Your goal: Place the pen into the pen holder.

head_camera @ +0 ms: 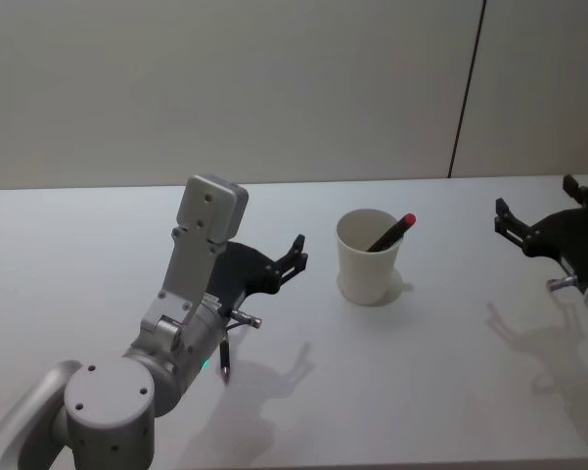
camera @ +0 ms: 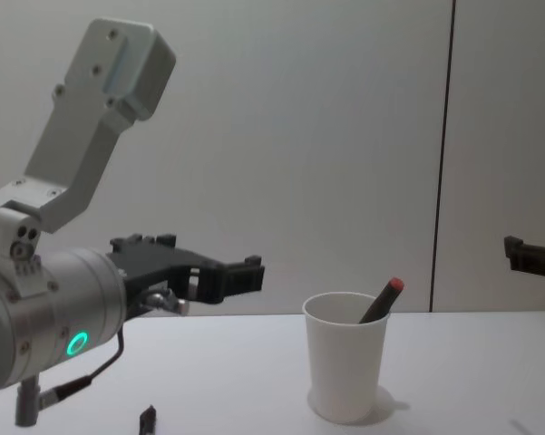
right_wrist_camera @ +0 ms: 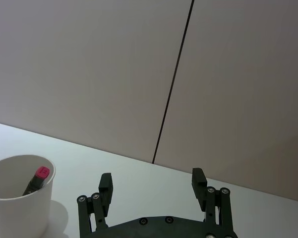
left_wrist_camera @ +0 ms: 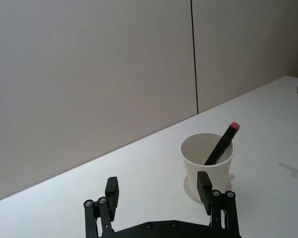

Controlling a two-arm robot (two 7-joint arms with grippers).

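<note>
The pen (head_camera: 391, 233) leans inside the pen holder (head_camera: 368, 272) on the bench (head_camera: 430, 382). The left claw (head_camera: 299, 253) hangs near it, open and empty. The right claw (head_camera: 536, 201) is open too.

The pen (head_camera: 391, 233) shows its red end and a short dark stretch above the rim; the rest is hidden inside the pen holder (head_camera: 367, 269). The right gripper (head_camera: 536, 199) has its arm cut off by the head view's right edge, and in the chest view that edge leaves just a dark finger end. In the left wrist view a finger (left_wrist_camera: 204, 187) of the left gripper (left_wrist_camera: 157, 191) covers part of the pen holder's base. A small dark thing (head_camera: 225, 364) under the left arm is too small to tell
</note>
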